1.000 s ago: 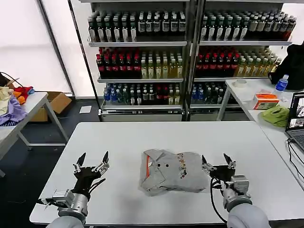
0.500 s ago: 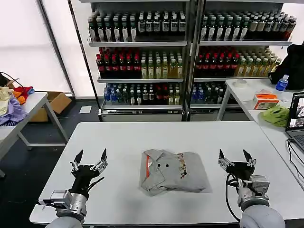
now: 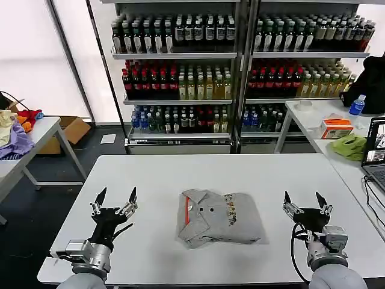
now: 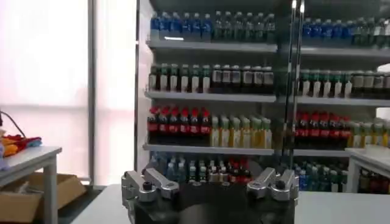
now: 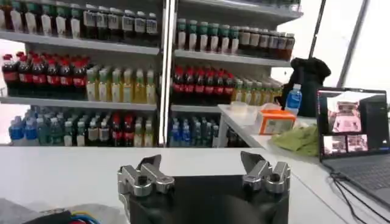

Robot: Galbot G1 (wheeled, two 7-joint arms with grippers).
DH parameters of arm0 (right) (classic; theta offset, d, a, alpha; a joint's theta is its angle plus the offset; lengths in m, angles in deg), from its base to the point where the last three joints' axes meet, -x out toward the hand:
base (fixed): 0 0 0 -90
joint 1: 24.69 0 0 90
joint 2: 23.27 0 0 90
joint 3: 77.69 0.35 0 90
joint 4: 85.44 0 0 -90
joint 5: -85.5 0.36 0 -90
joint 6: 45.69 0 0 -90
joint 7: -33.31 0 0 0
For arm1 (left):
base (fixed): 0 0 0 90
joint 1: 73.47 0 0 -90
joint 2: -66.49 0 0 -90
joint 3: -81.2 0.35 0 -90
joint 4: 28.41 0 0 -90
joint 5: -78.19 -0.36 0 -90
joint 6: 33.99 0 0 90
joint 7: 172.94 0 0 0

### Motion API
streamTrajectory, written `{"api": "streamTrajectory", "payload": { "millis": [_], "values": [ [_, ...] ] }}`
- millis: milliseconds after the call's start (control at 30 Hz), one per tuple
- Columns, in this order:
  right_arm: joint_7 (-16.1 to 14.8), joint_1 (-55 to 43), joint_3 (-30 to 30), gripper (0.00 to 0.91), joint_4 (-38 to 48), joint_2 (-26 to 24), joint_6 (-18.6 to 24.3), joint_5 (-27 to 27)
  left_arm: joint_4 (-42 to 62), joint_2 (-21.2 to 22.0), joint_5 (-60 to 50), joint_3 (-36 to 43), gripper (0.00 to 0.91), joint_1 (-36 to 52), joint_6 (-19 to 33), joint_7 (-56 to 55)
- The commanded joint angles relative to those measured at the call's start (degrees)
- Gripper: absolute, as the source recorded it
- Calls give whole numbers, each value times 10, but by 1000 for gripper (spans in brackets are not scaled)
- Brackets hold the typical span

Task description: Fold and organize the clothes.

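Observation:
The clothes are one light grey short-sleeved shirt [image 3: 219, 218], lying folded into a compact rectangle in the middle of the white table [image 3: 180, 171]. Its collar and orange inner neck point toward my left, and the multicoloured chest print faces up. My left gripper [image 3: 117, 197] hovers open over the table well to the left of the shirt, fingers pointing up and forward, holding nothing. My right gripper [image 3: 302, 200] stands open a short way off the shirt's right edge, also holding nothing. Both wrist views show wide-spread fingers: the left gripper [image 4: 207, 182] and the right gripper [image 5: 203, 170].
Drink shelves [image 3: 180, 78] stand behind the table. A side table on the right holds a laptop [image 3: 376, 158], a lime-green cloth [image 3: 349, 146], an orange box [image 3: 335, 127] and a water bottle [image 3: 356, 107]. Another table on the left carries lavender and orange garments [image 3: 15, 137].
My right gripper has drawn away to the right from the shirt's right edge. The shirt now lies flatter. The left gripper has barely moved.

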Motion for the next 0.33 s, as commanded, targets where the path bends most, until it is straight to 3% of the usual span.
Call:
{"api": "streamTrajectory", "payload": {
  "millis": [33,333],
  "values": [
    [1,3,7,907,-4,-2,-1,-1,1,2,-3,-2,907,-2,3,6],
    [0,2,3,907,-6,-2,-1,0,-1,7,-6,0,907,-8,8,16]
  ]
}}
